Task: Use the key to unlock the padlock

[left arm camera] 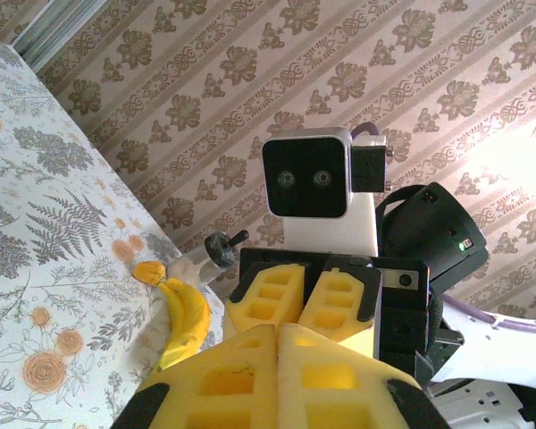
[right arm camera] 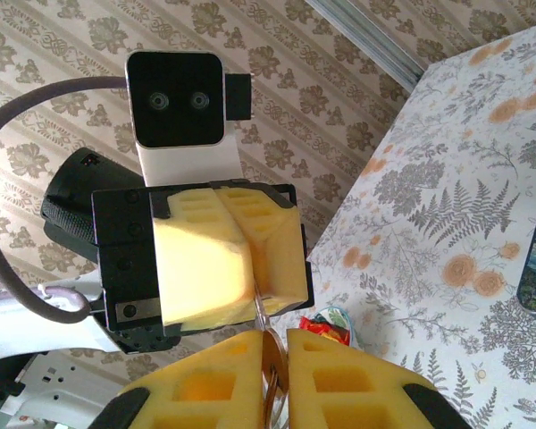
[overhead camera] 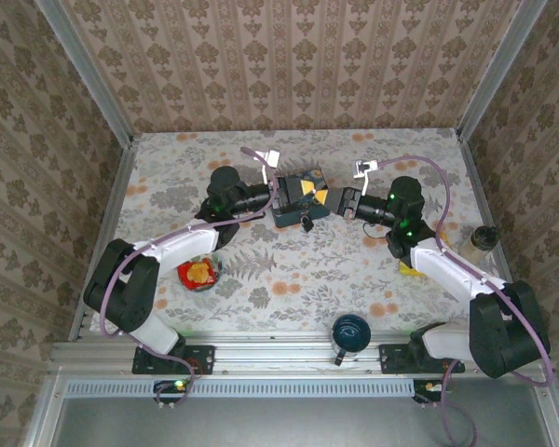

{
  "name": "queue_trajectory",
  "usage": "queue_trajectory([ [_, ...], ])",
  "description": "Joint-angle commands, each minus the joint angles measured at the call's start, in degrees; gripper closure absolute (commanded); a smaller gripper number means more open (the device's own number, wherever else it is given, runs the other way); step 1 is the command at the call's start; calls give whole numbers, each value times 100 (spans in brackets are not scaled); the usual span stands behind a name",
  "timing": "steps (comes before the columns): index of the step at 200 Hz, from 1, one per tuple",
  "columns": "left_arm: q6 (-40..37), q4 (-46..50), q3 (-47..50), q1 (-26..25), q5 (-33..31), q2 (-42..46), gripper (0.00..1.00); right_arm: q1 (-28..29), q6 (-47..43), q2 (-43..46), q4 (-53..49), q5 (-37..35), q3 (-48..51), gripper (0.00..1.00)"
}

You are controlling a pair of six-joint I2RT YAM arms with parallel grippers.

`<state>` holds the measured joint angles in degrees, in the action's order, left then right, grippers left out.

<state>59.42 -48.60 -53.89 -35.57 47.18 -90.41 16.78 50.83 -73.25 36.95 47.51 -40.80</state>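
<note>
Lining up mid-worktop: left gripper pinches a thin key (right arm camera: 271, 374), right gripper still part open around it. Next, probably, the right gripper must close on the key and the left let go.

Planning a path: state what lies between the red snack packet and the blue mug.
Only bare floral tablecloth separates red snack packet and blue mug, per the top external view.

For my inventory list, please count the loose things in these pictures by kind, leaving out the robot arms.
Tin box: 1
Padlock: 1
Key: 1
Snack packet: 1
Mug: 1
Bottle: 1
Banana: 1
Total: 7
</note>
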Motion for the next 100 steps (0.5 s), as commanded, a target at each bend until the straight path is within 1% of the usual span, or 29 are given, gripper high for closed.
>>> queue_trajectory([
  [1, 145, -457, 36, 50, -50, -82, 100, 30, -7, -69, 50, 127, -139, 86],
  [16, 150, -457, 38, 50, -57, -82, 100, 28, -10, -60, 49, 127, -139, 80],
  [52, 171, -474, 45, 55, -71, -99, 100, 31, -16, -60, 49, 127, -148, 80],
  [65, 184, -490, 58, 59, -68, -116, 100, 32, -14, -49, 49, 121, -148, 81],
  [84, 211, -523, 58, 59, -68, -126, 100, 33, -27, -50, 67, 127, -148, 88],
  [100, 226, -523, 84, 76, -110, -130, 100, 36, -24, -40, 58, 119, -148, 90],
])
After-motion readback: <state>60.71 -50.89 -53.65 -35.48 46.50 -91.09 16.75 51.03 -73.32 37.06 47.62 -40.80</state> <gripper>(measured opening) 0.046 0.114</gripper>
